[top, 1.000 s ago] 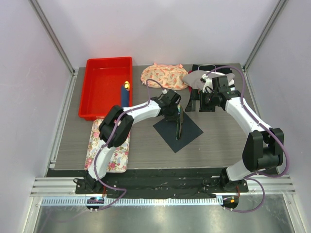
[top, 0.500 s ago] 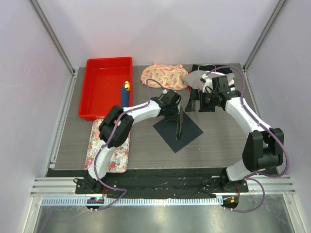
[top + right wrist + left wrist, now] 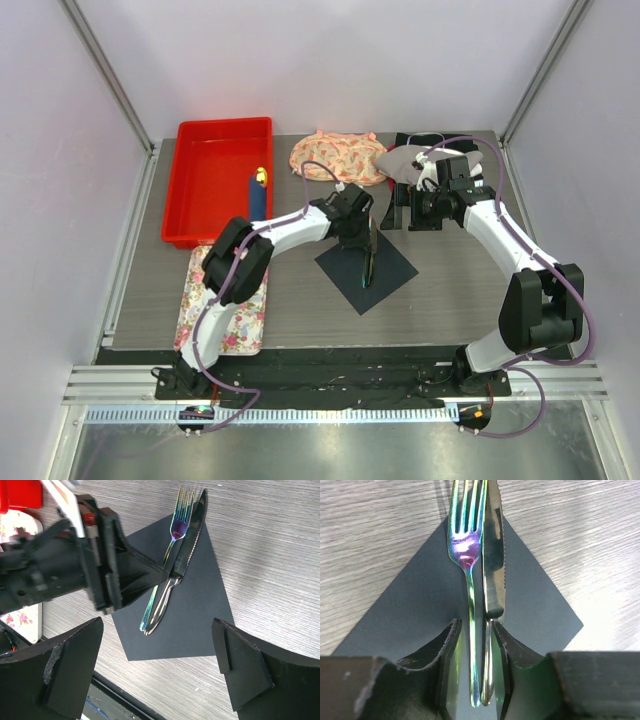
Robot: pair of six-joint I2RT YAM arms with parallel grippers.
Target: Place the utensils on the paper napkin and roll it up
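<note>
Fork point(image 3: 469, 555) & knife point(image 3: 493, 565) lie side by side on napkin point(image 3: 532, 600), so placing looks done & rolling's left: L gripper point(image 3: 475, 627) straddles their handles point(image 3: 481, 680), jaws narrowly parted, not clamping; R gripper point(image 3: 157, 625) hangs wide above, holding nothing.

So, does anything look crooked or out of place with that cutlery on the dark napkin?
Only slightly: the fork and knife lie neatly side by side on the paper napkin, but their tips poke past its corner onto the wooden table. Nothing looks spilled or damaged.
</note>
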